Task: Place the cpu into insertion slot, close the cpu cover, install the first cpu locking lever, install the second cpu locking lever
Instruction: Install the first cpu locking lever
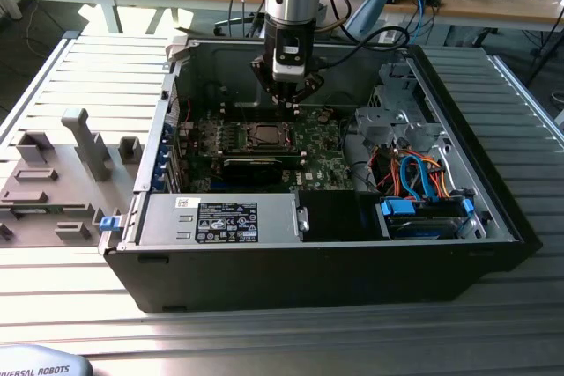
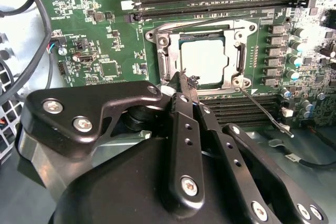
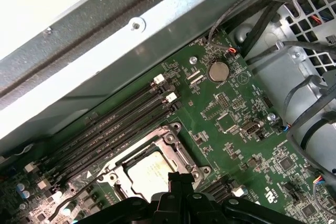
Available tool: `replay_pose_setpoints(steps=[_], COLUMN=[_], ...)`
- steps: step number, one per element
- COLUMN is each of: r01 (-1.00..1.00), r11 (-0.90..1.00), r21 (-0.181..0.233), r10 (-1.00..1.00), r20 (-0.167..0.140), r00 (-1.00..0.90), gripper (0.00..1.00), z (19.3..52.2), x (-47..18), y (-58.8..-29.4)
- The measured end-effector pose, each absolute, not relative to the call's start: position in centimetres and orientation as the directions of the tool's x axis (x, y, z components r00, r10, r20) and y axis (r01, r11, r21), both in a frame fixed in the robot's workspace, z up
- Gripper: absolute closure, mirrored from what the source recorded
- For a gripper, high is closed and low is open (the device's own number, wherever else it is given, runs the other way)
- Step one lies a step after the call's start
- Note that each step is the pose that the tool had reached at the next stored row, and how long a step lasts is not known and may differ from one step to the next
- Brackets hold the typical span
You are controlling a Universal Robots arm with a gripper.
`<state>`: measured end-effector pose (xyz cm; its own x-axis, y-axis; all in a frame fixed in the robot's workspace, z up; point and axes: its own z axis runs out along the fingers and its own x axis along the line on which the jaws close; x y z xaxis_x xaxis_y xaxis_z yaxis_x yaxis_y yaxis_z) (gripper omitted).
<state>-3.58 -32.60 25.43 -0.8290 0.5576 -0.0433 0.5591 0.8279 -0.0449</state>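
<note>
The gripper (image 2: 185, 78) has its 2 fingers closed together, holding nothing, tips at the edge of the cpu cover (image 2: 231, 27). The cpu cover lies flat over the cpu (image 2: 202, 61), seated in the insertion slot (image 2: 172, 61).

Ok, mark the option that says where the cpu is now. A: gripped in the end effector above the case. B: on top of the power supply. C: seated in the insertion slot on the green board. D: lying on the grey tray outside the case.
C: in the second wrist view the cpu lies flat in the insertion slot, its silver top showing through the window of the cpu cover.
</note>
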Motion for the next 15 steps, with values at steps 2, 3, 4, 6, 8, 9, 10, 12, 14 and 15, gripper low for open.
replay_pose_setpoints(steps=[2,3,4,6,8,9,10,12,14,15], r01=[0.555,0.554,0.553,0.551,0.548,0.547,0.546,0.544,0.542,0.54], r11=[0.83,0.831,0.832,0.834,0.835,0.836,0.837,0.838,0.839,0.84], r21=[-0.045,-0.045,-0.045,-0.045,-0.045,-0.045,-0.045,-0.045,-0.045,-0.045], r10=[0.554,0.552,0.551,0.549,0.546,0.545,0.544,0.543,0.541,0.539], r20=[-0.043,-0.043,-0.043,-0.043,-0.043,-0.043,-0.043,-0.043,-0.043,-0.043], r00=[-0.832,-0.833,-0.833,-0.835,-0.836,-0.837,-0.838,-0.839,-0.84,-0.841], gripper=[0.89,0.89,0.89,0.89,0.89,0.89,0.89,0.89,0.89,0.89], z=[25.43,25.43,25.43,25.43,25.43,25.43,25.43,25.43,25.43,25.43], x=[-3.57,-3.57,-3.58,-3.58,-3.57,-3.57,-3.57,-3.58,-3.57,-3.58], y=[-32.6,-32.6,-32.6,-32.6,-32.6,-32.6,-32.6,-32.6,-32.6,-32.6])
